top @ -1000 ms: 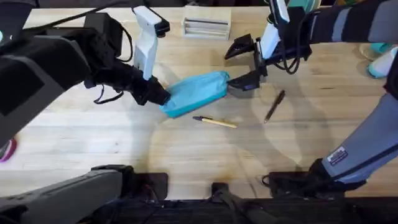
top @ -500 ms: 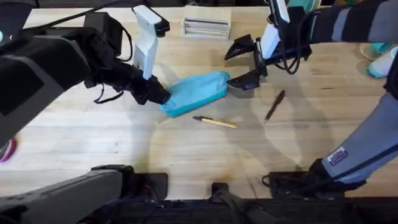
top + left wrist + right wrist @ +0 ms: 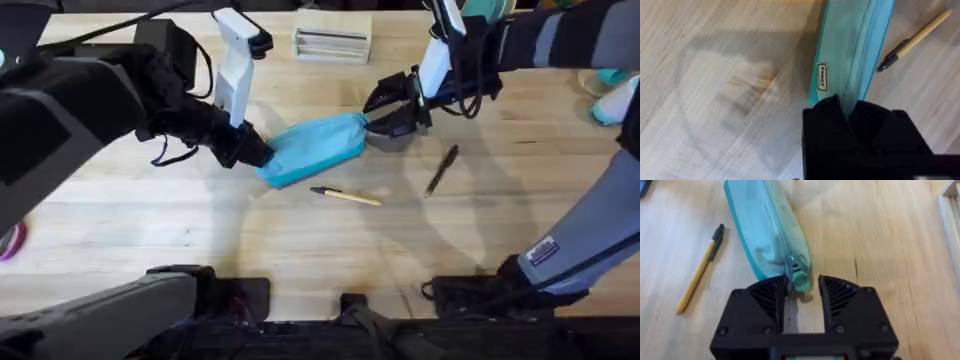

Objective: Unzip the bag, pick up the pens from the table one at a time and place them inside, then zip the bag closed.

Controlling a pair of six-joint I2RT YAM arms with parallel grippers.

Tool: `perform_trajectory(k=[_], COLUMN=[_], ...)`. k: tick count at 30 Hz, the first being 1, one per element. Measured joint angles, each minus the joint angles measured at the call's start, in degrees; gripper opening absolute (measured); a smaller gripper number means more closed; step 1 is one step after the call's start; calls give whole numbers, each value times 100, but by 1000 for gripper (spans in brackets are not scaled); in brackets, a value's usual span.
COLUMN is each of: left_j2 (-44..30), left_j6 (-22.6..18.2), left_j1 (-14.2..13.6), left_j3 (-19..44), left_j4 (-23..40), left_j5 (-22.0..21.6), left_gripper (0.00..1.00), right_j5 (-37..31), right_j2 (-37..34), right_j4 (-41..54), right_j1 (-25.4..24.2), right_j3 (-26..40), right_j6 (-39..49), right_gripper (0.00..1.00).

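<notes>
Bag [image 3: 312, 147] lies on the table [image 3: 300, 240], roughly mid-table toward the far edge, long axis slanted; we see it zipped shut.

Left gripper [image 3: 258, 157] sits at the bag's left end. In the left wrist view its black fingers [image 3: 840, 120] are together, clamped on the end of the bag [image 3: 850, 50] right at the zipper seam, next to the small sewn label [image 3: 823, 77].

Right gripper [image 3: 385, 115] is at the bag's opposite end, toward the far right part of the table. In the right wrist view its gripper [image 3: 802, 292] has the fingers [image 3: 771, 297] apart, with the zipper pull [image 3: 797, 275] sitting in the gap between them. We can't tell whether the pads touch the pull; the jaws aren't closed on it.

Tan-yellow pen [image 3: 346, 195] lies flat on the table just beside the bag, on its near side, dark tip pointing left. It also shows in the left wrist view [image 3: 912, 40] and the right wrist view [image 3: 700, 270], apart from the bag fabric.

Dark pen [image 3: 441, 170] lies tilted on the table to the right, well apart from the bag and below the right gripper in the overhead view.
</notes>
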State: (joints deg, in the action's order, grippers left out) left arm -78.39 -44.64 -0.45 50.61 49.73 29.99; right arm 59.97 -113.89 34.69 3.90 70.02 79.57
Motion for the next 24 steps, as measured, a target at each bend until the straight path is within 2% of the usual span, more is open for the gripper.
perform_trajectory(k=[3,7,9,24], left_j2=[0,0,0,0], left_j6=[0,0,0,0], left_j1=[0,0,0,0], left_j3=[0,0,0,0], left_j4=[-6,-9,-15,-80], left_j5=[-2,4,3,-4], left_gripper=[42,42,42,42], right_j5=[9,61,96,218], right_j2=[0,0,0,118], right_j4=[14,17,12,-35], right_j1=[11,17,15,-126], right_j3=[0,0,0,0], right_j6=[-1,-1,4,98], right_gripper=[342,100,35,29])
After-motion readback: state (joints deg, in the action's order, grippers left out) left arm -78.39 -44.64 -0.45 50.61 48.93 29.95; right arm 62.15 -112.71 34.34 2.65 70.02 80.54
